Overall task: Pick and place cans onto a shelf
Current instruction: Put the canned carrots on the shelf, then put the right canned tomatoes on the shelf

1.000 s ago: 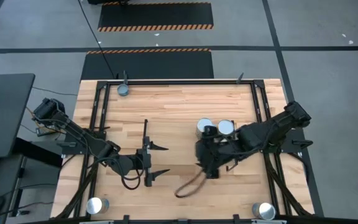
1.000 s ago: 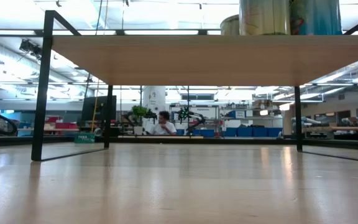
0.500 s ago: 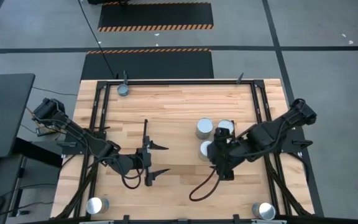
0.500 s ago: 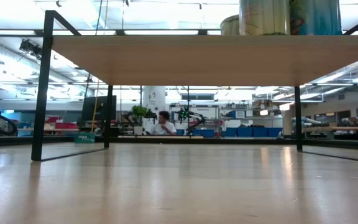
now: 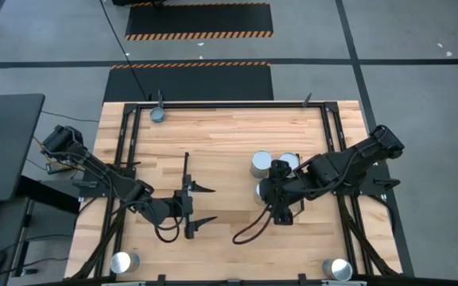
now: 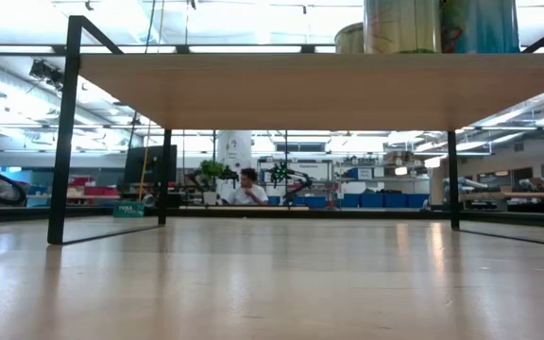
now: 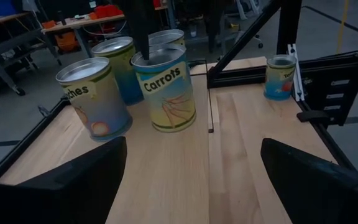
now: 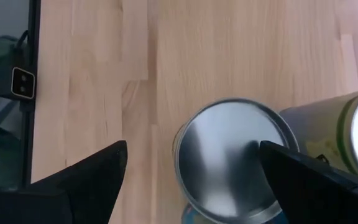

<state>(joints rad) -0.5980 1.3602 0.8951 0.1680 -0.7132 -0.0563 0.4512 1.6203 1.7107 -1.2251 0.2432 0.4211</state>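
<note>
**Carrots label in view, both grippers empty**

We read "Carrots" on the yellow can [image 7: 165, 88] closest in the left wrist view; the can beside it [image 7: 93, 96] carries a partly hidden word ending "ches". Four cans cluster right of centre on the shelf [image 5: 221, 131]; others stand at the desk corners [image 5: 123, 262]. Our right gripper [image 8: 191, 180] hangs spread wide above a shiny can top [image 8: 235, 158], holding nothing. Our left gripper [image 5: 191, 208] waits near the middle, jaws wide apart

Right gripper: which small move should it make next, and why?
Probably shift toward the right of its wrist view to centre the can, jaws kept open. In the right wrist view the right gripper is open above a can whose lid sits off-centre, partly under the right finger, a second can close beside.
</note>
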